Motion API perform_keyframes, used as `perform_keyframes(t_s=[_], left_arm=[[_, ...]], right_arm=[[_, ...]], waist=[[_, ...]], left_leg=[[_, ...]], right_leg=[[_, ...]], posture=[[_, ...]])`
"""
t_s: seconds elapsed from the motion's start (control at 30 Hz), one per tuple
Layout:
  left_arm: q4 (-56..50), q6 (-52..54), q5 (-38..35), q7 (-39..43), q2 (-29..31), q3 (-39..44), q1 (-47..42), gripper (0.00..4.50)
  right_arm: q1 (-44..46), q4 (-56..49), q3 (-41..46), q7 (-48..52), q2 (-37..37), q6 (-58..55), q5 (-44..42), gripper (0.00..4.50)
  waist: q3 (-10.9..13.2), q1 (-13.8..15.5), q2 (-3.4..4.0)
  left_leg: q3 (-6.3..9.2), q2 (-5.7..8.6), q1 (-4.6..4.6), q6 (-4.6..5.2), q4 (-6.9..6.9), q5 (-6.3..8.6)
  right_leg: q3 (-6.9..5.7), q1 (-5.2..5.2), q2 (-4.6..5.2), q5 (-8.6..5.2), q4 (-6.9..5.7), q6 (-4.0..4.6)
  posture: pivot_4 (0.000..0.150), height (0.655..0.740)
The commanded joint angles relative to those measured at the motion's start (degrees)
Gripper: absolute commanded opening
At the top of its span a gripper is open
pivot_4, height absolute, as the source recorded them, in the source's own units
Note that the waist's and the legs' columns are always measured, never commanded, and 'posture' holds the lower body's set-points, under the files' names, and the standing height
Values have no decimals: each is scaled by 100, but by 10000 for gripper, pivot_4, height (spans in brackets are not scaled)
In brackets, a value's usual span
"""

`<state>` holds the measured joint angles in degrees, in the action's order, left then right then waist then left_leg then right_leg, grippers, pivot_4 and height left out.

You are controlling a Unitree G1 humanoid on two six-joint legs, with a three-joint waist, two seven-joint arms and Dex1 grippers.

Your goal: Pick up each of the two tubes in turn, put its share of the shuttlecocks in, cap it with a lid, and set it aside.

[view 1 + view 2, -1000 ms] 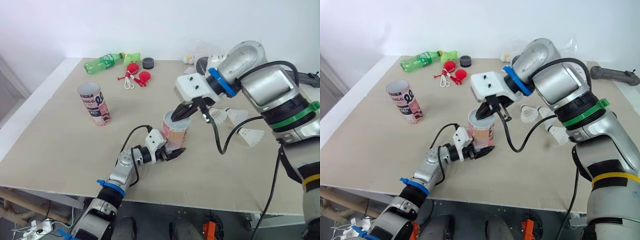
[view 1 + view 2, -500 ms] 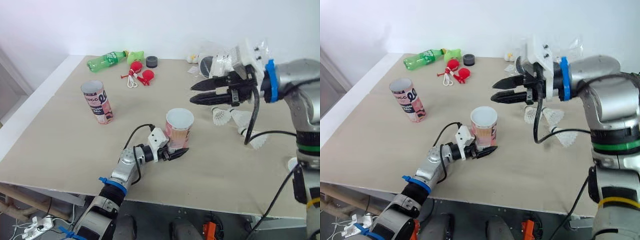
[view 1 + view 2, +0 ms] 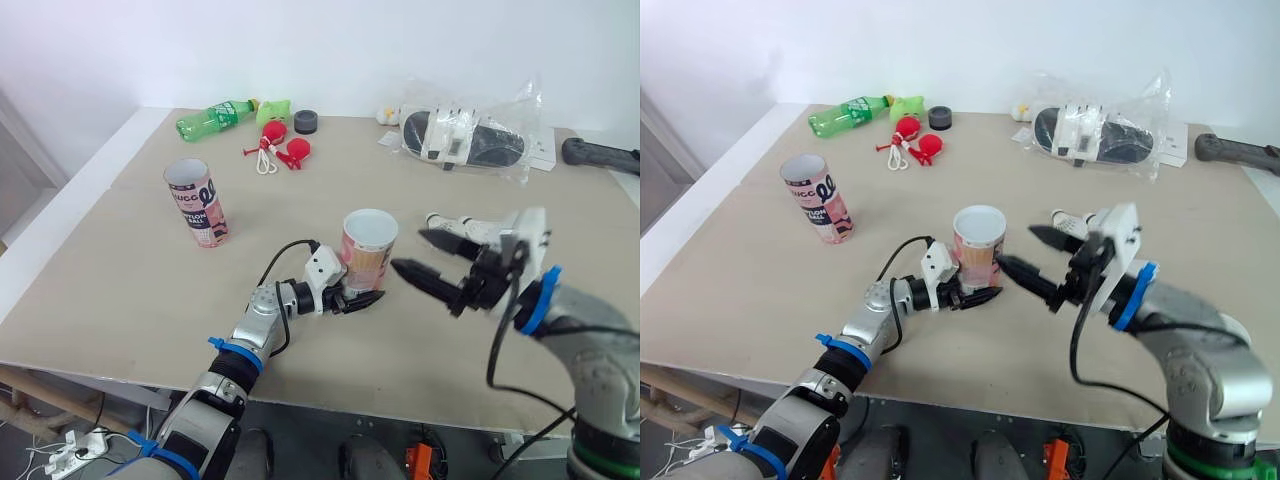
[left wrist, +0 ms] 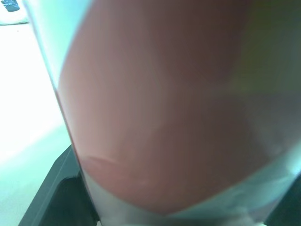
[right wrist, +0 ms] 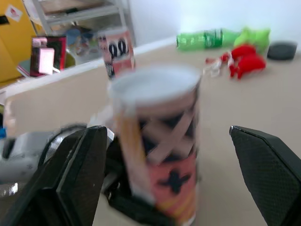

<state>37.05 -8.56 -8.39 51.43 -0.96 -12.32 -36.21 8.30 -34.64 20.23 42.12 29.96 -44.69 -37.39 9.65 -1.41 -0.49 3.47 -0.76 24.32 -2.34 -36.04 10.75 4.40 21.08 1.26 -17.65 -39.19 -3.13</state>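
A pink patterned tube (image 3: 368, 250) stands upright mid-table, mouth capped with a white lid. My left gripper (image 3: 350, 298) is around its base, and its wall looms close in the left wrist view (image 4: 164, 103). My right gripper (image 3: 408, 249) hangs open just right of the tube, its fingers (image 5: 268, 169) wide apart with nothing between them. A second pink tube (image 3: 197, 203) stands farther left. White shuttlecocks (image 3: 1065, 218) lie behind the right gripper, partly hidden by it. A dark round lid (image 3: 306, 122) rests at the back.
A green bottle (image 3: 215, 117), a green toy (image 3: 272, 110) and red toys (image 3: 280, 148) lie at the back left. A clear plastic bag (image 3: 470, 140) with black-and-white items sits at the back right, and a black handle (image 3: 600, 155) beyond it.
My right gripper left the tube's mouth, opened, and swung out and down to the tube's right side. The left gripper kept its hold on the tube. The camera shifted.
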Motion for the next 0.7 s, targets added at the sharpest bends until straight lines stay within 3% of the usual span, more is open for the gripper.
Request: perform_keyframes(t_s=[0.03,0.27,0.7], left_arm=[[56,6,52,122,50,-30,21,43021],[-39,12,21,199,232,50,136,44259],[-1572,650,-312,631,1308,205,1265,44259]], right_arm=[[-316,-260,-143,-244,-63,591,281,45000],[-771,-115,-809,-460,-182,1131,663,45000],[-835,754,-1783,-706,-662,2231,1448,45000]], waist=[[0,0,-1],[0,-7,-3],[-2,-120,-3]], left_leg=[[-1,1,0,0,-2,0],[1,-5,-4,0,1,0],[2,-18,-21,-2,5,-6]], right_leg=[[0,-1,1,-3,0,-7],[0,-1,-6,-18,0,-33],[2,-11,-16,-14,0,-25]], posture=[[1500,7400],[1500,7400],[1500,7400]])
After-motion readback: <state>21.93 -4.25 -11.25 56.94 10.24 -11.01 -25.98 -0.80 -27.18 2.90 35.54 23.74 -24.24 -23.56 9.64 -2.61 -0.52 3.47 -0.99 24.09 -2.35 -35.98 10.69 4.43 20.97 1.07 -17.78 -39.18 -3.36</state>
